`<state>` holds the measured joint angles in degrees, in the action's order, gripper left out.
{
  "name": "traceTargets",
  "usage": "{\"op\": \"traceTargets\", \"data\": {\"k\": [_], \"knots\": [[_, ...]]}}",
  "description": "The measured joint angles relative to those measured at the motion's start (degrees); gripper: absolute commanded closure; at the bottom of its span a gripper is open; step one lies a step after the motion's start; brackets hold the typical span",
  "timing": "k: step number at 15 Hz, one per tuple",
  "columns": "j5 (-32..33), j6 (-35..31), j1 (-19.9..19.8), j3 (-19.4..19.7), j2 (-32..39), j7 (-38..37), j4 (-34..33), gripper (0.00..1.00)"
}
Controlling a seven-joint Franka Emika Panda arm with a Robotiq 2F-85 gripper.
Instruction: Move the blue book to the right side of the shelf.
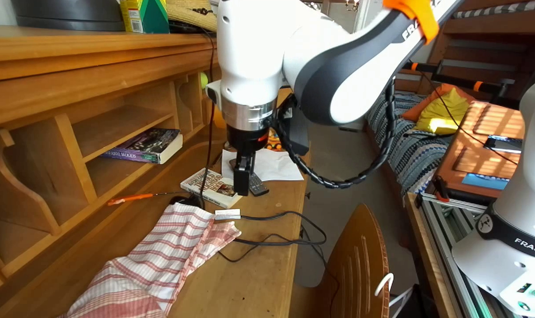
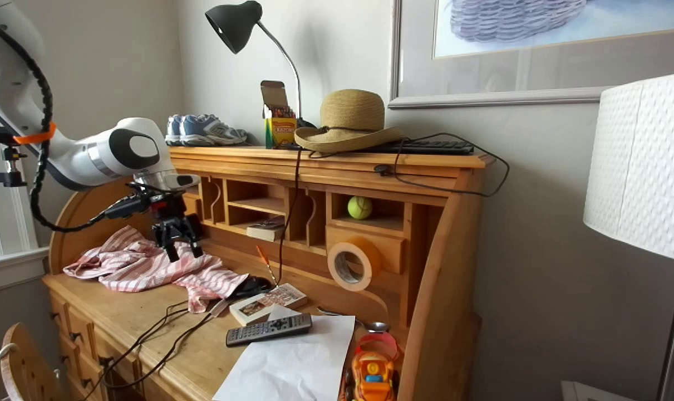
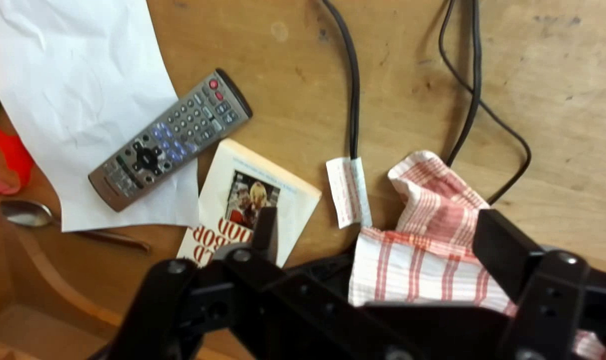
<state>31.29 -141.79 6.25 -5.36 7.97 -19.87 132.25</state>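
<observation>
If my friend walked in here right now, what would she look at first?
Probably the big white robot arm, with its open black tool hanging above the desk. Next, maybe the straw hat on top of the wooden shelf and the bright yellow-green tennis ball in one cubbyhole. The purple-spined book lying in another cubbyhole would be easier to miss.

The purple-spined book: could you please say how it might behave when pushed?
Lying flat, the book will probably slide rather than roll. Its thick page block suggests it may feel stiff and fairly heavy.
</observation>
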Motion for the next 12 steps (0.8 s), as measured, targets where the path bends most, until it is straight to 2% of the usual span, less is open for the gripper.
{"op": "traceTargets", "data": {"k": [3, 7, 12], "knots": [[11.6, -6.8, 2.2, 1.8, 1.4, -12.6, 0.1, 0.0], [25.8, -11.3, 3.2, 3.6, 1.5, -28.8, -0.5, 0.0], [37.4, -13.9, 3.1, 5.6, 2.0, -42.2, -3.2, 0.0]]}}
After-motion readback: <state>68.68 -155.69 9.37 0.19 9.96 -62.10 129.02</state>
